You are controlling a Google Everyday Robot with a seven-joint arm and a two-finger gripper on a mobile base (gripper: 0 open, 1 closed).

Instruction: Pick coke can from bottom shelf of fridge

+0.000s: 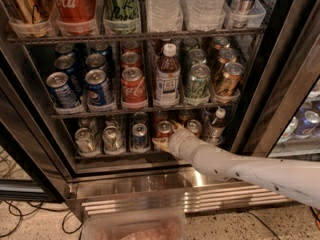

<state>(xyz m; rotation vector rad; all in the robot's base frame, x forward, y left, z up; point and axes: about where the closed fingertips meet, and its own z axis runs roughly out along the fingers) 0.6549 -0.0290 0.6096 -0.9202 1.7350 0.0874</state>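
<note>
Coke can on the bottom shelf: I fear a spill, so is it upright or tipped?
Upright: the coke can stands with its silver top facing up. The claw is at its lower front.

upright coke can (163,128) on bottom shelf (118,156), at tool (167,136).

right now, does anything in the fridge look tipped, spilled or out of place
Nothing stands out. The cans and bottles on the bottom shelf stand upright in their lanes, no spill shows, and the end effector sits at the shelf's front, right by the coke can.
</note>
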